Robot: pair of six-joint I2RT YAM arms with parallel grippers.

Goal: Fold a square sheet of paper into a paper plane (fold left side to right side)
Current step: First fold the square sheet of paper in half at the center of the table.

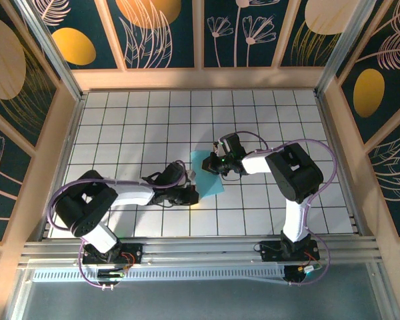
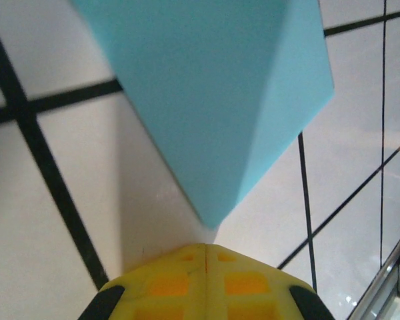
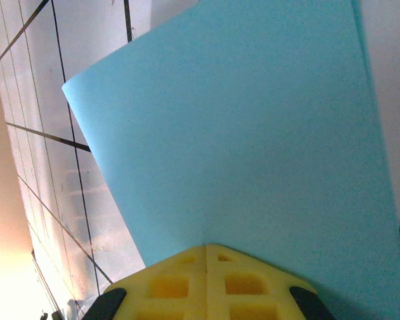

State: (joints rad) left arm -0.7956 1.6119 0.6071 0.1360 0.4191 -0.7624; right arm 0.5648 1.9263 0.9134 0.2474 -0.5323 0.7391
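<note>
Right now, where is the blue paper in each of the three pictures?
Top external: the cyan paper lies mid-table, between the left gripper and the right gripper.
Left wrist: upper centre, one corner pointing down at the left gripper's shut yellow tips.
Right wrist: centre and right, just above the right gripper's shut yellow tips.
Shared landmark: the black grid lines on the white surface beside the paper.
</note>
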